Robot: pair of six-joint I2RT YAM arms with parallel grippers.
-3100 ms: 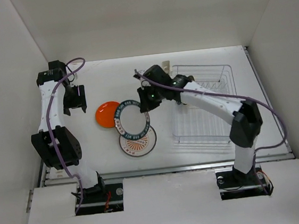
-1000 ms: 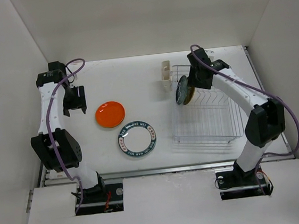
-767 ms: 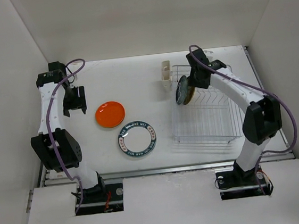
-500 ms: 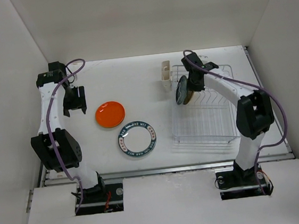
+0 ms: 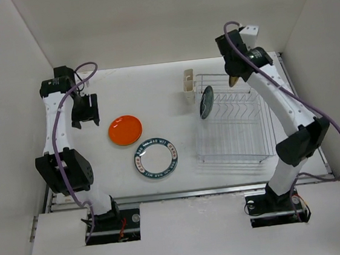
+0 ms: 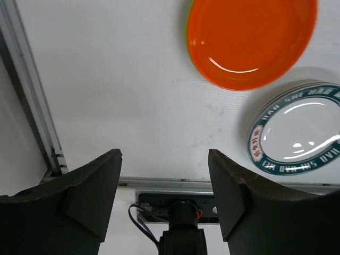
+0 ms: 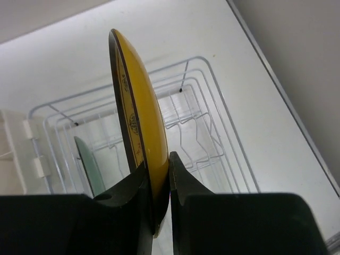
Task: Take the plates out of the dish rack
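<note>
My right gripper (image 7: 159, 183) is shut on the rim of a tan-yellow plate (image 7: 139, 114) with a dark patterned edge, held on edge high above the white wire dish rack (image 5: 233, 121); the plate barely shows (image 5: 233, 80) in the top view. One teal plate (image 5: 205, 103) still stands at the rack's left end and shows in the right wrist view (image 7: 89, 164). An orange plate (image 5: 125, 130) over a lime green one and a white plate with a dark blue rim (image 5: 155, 158) lie on the table. My left gripper (image 5: 85, 111) is open and empty above the table, left of the orange plate (image 6: 249, 40).
A cream cutlery cup (image 5: 189, 84) hangs at the rack's back left corner. White walls close in the table on three sides. A metal rail (image 5: 189, 193) runs along the near edge.
My right gripper closed on the tan plate in the rack and lifted it up and back, out of the rack. The teal plate stays. The left arm has not moved.
</note>
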